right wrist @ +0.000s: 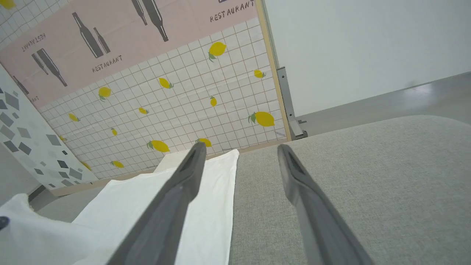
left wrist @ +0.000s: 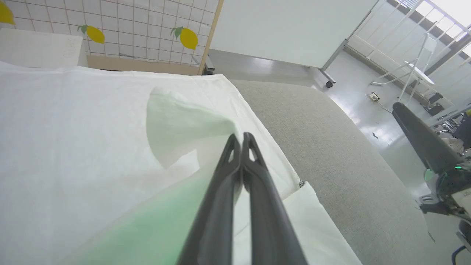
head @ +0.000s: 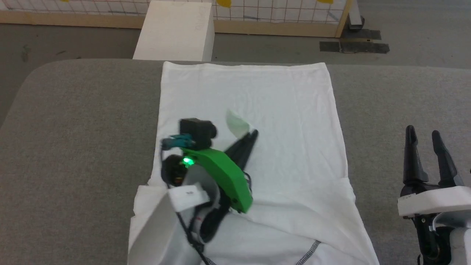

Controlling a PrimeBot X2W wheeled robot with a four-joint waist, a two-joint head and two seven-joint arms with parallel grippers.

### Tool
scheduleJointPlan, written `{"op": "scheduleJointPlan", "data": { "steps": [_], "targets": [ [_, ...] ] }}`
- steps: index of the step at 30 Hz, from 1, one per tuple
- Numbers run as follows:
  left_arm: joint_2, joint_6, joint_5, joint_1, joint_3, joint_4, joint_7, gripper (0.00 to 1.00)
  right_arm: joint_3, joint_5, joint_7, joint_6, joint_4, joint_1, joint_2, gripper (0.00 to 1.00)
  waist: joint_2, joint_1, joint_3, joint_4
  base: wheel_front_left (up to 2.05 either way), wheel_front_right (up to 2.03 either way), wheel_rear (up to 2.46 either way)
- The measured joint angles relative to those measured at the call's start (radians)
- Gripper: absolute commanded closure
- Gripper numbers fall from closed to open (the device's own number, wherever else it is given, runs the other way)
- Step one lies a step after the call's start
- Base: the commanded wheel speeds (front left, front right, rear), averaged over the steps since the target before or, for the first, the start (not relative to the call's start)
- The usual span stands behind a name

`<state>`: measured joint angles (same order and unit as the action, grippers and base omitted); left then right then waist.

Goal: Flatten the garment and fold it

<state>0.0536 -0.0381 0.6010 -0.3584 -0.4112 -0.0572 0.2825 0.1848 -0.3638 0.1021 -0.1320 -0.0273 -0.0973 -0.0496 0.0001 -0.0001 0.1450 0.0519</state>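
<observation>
Now, your left arm comes in from the near left and angles toward the far right across the garment (head: 250, 92), with its green housing uppermost and the black wrist camera on its far-left side. The left gripper (head: 253, 134) sits over the middle of the cloth with its two dark fingers pressed together, pinching a small flap of white fabric that stands up just past the tips. In the left wrist view, you see the left gripper (left wrist: 241, 137) shut to a single point, with that lifted fold curling behind it.

Your right gripper (head: 423, 133) is upright at the near right, with its fingers pointing to the far side and spread wide. It holds nothing and is over the bare grey table (head: 73, 129), apart from the cloth's right edge.

The garment lies spread on the table, smooth at the far end and rumpled near you. A white box (head: 176, 29) stands beyond the table's far edge.
</observation>
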Motion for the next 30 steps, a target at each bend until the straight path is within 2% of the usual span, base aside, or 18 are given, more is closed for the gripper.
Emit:
{"op": "scheduleJointPlan", "data": {
  "steps": [3,7,9,10,11,12,15,19,22,24,25,27,30],
  "targets": [
    [-0.002,-0.031,-0.011,-0.015,-0.144,-0.077,0.009,1.00,-0.010,-0.006,0.007,0.000,-0.016,0.000,0.000,0.00,0.0000,0.0000,0.004,-0.027,0.00,0.00,0.00],
    [-0.003,-0.056,0.007,-0.019,-0.269,-0.145,0.019,1.00,-0.010,-0.011,0.022,0.000,-0.031,0.000,0.000,0.00,0.0000,0.0000,0.012,-0.062,0.00,0.00,0.00],
    [-0.004,-0.067,0.015,-0.022,-0.331,-0.186,0.063,1.00,-0.008,-0.012,0.028,0.000,-0.037,0.000,0.000,0.00,0.0000,0.0000,0.017,-0.077,0.00,0.00,0.00],
    [-0.002,-0.076,0.027,-0.022,-0.386,-0.224,0.120,0.84,-0.005,-0.013,0.032,0.000,-0.042,0.000,0.000,0.00,0.0000,0.0000,0.022,-0.088,0.00,0.00,0.00],
    [-0.001,-0.077,0.040,-0.020,-0.410,-0.235,0.147,0.50,-0.004,-0.013,0.032,0.000,-0.044,0.000,0.000,0.00,0.0000,0.0000,0.025,-0.092,0.00,0.00,0.00],
    [-0.002,-0.078,0.061,-0.018,-0.418,-0.240,0.161,0.00,-0.003,-0.013,0.033,0.000,-0.046,0.000,0.000,0.00,0.0000,0.0000,0.027,-0.096,0.00,0.00,0.00],
    [0.002,-0.084,0.087,-0.019,-0.402,-0.235,0.161,0.00,0.006,-0.013,0.037,0.000,-0.048,0.001,0.000,0.00,0.0000,0.0000,0.029,-0.095,0.00,0.00,0.00],
    [0.008,-0.071,0.133,-0.030,-0.302,-0.187,0.090,0.00,0.008,-0.013,0.039,0.000,-0.049,0.002,0.000,0.00,0.0000,0.0000,0.022,-0.086,0.00,0.00,0.00],
    [0.033,-0.024,0.154,-0.054,-0.159,-0.127,-0.050,0.00,0.004,-0.011,0.033,0.000,-0.048,0.002,0.000,0.00,0.0000,0.0000,0.009,-0.077,0.00,0.00,0.00],
    [0.058,0.028,0.152,-0.065,-0.042,-0.100,-0.183,0.00,-0.003,-0.010,0.021,0.000,-0.047,0.002,-0.001,0.00,0.0000,0.0000,0.000,-0.072,0.00,0.00,0.00],
    [0.108,0.076,0.097,-0.065,0.036,-0.097,-0.302,0.00,-0.009,-0.013,-0.001,0.000,-0.049,0.002,0.000,0.00,0.0000,0.0001,-0.008,-0.068,0.00,0.00,0.00],
    [0.156,0.120,0.055,-0.051,0.105,-0.109,-0.411,0.00,-0.009,-0.024,-0.040,0.000,-0.056,0.003,0.000,0.00,0.0000,0.0001,-0.014,-0.061,0.00,0.00,0.00],
    [0.201,0.161,0.013,-0.010,0.153,-0.142,-0.491,0.00,-0.019,-0.020,-0.094,0.000,-0.056,0.002,-0.001,0.00,0.0000,0.0000,-0.016,-0.051,0.00,0.00,0.00]
  ]
}}
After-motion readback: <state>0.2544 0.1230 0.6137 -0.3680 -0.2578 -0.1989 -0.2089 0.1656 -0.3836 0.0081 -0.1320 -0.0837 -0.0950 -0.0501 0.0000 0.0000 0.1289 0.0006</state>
